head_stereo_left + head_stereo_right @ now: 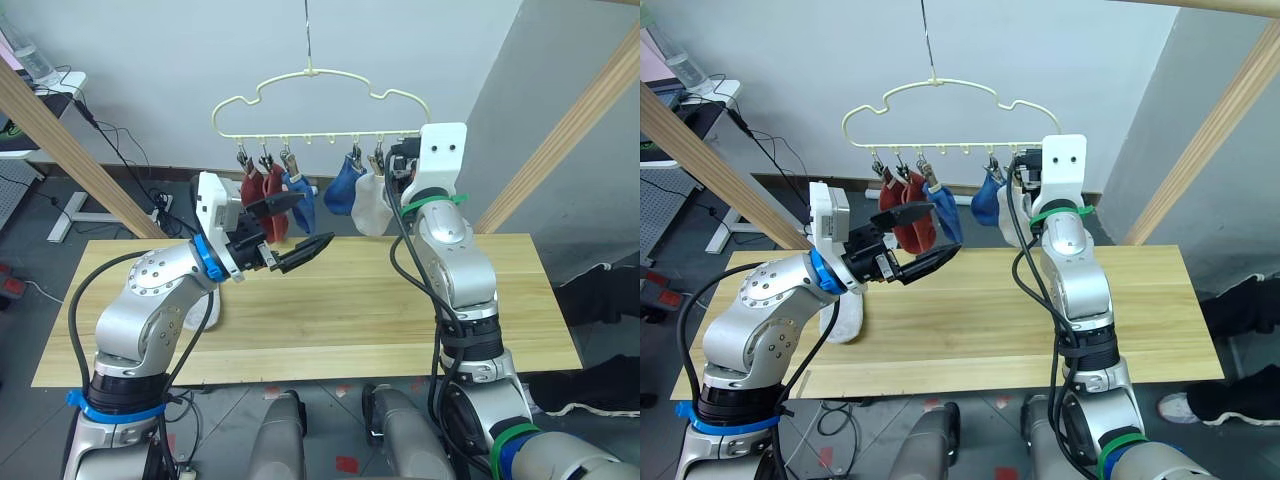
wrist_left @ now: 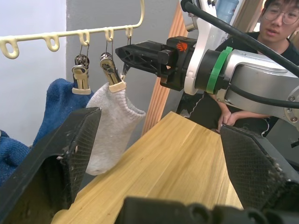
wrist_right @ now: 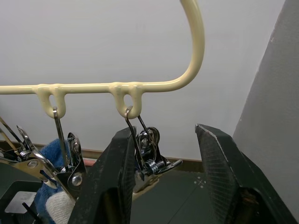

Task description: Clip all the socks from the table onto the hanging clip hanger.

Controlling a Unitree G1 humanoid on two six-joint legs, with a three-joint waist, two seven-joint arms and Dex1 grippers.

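Pale-yellow clip hanger [image 1: 320, 103] is being approached at its last silver clip [image 3: 148, 163] by the right gripper [image 3: 163, 186], jaws part open; the clip should be centred before squeezing. One grey sock [image 1: 845, 318] is lying on the table [image 1: 400, 320] beneath the empty, wide-open left gripper [image 1: 290, 228].

Grey wall [image 1: 180, 60], slanted wooden poles [image 1: 570, 130]

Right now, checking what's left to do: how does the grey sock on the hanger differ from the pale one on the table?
The hung sock dangles from a clip on the hanger; the loose sock lies on the table. The hung sock shows whole; the loose sock is partly hidden by the left arm. Both are pale.
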